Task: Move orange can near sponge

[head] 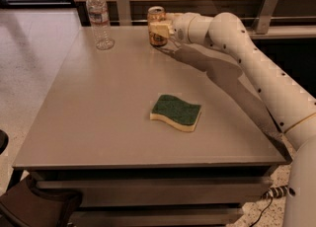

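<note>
The orange can (pixel 157 18) stands upright near the far edge of the table (pixel 98 122), right of its middle. My gripper (pixel 161 28) reaches in from the right at the end of the white arm (pixel 256 68). It is shut on the orange can, with one pale finger (pixel 159 29) lying across the can's front. The can's base is at table level. The sponge (pixel 176 112), dark green on top over pale yellow foam, lies flat in the middle of the table, well in front of the can.
A clear plastic water bottle (pixel 99 18) stands at the far left of the table. A wooden wall with metal brackets (pixel 266 4) runs right behind the table's far edge. The table drops off on the left side.
</note>
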`<state>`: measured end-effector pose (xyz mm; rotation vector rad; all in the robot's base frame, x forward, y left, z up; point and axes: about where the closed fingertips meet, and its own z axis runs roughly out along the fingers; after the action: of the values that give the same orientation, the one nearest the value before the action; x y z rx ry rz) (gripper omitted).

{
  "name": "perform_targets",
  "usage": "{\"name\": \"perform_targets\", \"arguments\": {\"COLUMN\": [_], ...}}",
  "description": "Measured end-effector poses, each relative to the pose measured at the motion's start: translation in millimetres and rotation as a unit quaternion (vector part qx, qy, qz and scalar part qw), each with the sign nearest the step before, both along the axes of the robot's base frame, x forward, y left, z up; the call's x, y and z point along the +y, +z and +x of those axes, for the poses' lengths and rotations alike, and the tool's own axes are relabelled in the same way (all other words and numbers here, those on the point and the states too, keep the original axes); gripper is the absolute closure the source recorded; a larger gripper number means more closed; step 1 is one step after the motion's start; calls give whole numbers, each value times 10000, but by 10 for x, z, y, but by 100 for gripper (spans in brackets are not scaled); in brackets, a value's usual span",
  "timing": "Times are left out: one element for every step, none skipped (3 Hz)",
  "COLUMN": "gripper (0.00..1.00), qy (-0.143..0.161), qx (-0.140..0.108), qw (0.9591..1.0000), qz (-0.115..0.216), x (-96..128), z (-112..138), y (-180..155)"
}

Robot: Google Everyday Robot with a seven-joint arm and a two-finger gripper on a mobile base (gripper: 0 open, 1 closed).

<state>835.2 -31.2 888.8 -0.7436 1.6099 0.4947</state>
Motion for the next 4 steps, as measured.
{"name": "perform_targets", "arguments": {"gripper": [100,100,100,100], "qy": [-115,-272,-430,-649], "qx": [-49,-164,-355,-427], "qw": [9999,9993,9984,9970], "qz": [-85,-184,-118,53], "x": [-41,-129,-226,-429], "z": [-103,-297,-612,-1083], "y": [162,344,597,708]}}
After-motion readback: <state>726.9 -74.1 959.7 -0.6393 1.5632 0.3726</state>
